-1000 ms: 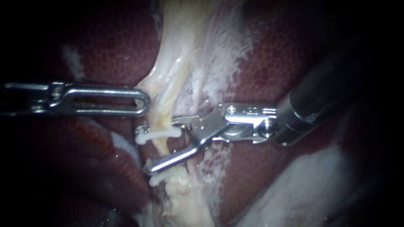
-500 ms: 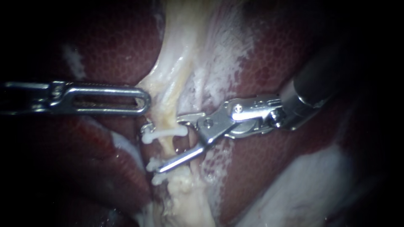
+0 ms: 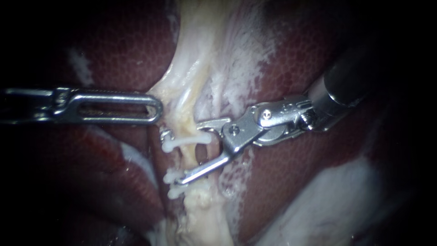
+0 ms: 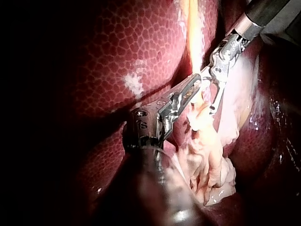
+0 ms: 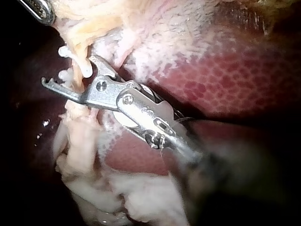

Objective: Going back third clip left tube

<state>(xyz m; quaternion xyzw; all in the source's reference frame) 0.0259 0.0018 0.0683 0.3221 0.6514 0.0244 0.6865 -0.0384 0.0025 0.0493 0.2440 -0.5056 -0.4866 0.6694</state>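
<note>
Right instrument [image 5: 69, 71] sat with jaws open astride the pale tube [image 5: 79, 44], white clips [image 5: 64, 51] on the tube between them, mottled liver [image 5: 225, 80] beside its shaft, left instrument's tip [image 5: 40, 9] ahead.

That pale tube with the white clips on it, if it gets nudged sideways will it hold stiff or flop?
Probably floppy: the tube is thin and the pale tissue above it tents toward the left instrument. Likely slippery too, since it glistens wet. The white clips pinch it narrow, so it may tear there if pulled hard.
</note>
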